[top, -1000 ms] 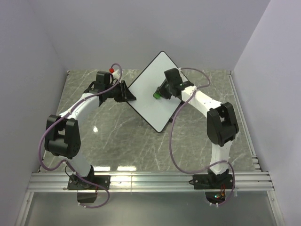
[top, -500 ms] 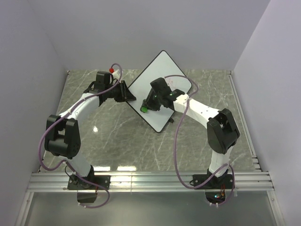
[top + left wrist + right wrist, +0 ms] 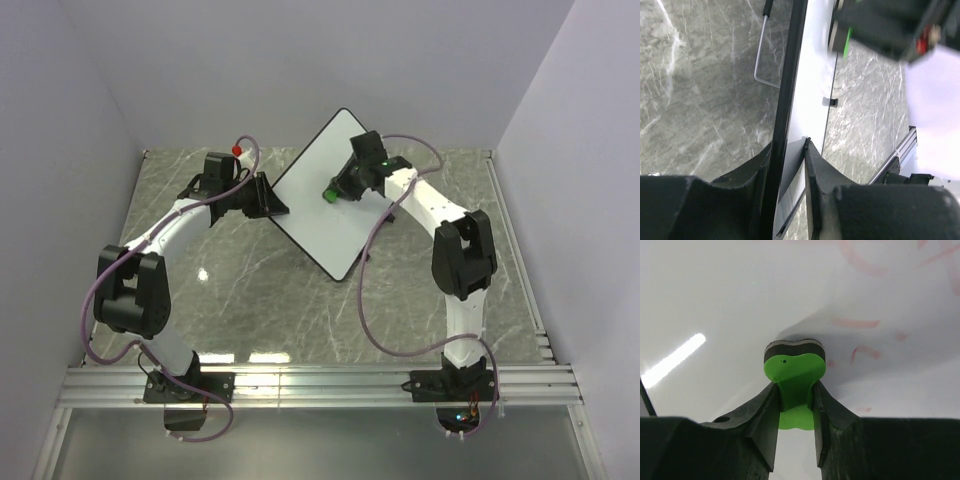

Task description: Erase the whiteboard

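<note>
Nearest me, the metal rails (image 3: 320,378) ran along the front edge of the marbled table (image 3: 230,280), with both arm bases bolted there. Farther in, the whiteboard (image 3: 320,230) sat diamond-wise toward the back middle of the table. Its near corner pointed at me and its far corner showed against the back wall (image 3: 300,60).

The left gripper (image 3: 272,203) was at the board's left corner. Through the left wrist camera I saw its fingers (image 3: 815,165) pinched onto the board at its thin black rim (image 3: 788,90), one finger on each face, with the board seen nearly edge-on. Past that grip, a bent wire leg (image 3: 759,65) showed on one side of the board and a small black foot (image 3: 829,102) on the other.

The right gripper (image 3: 336,191) reached in from the right, over the board's far half, and was clamped on the green eraser (image 3: 329,195). Through the right wrist camera its fingers squeezed the eraser's narrow waist, and the eraser's dark felt layer lay against the white surface. Faint red marks (image 3: 856,323) smeared the board beyond the eraser and to its right. From overhead the marks were too faint for me to make out.
</note>
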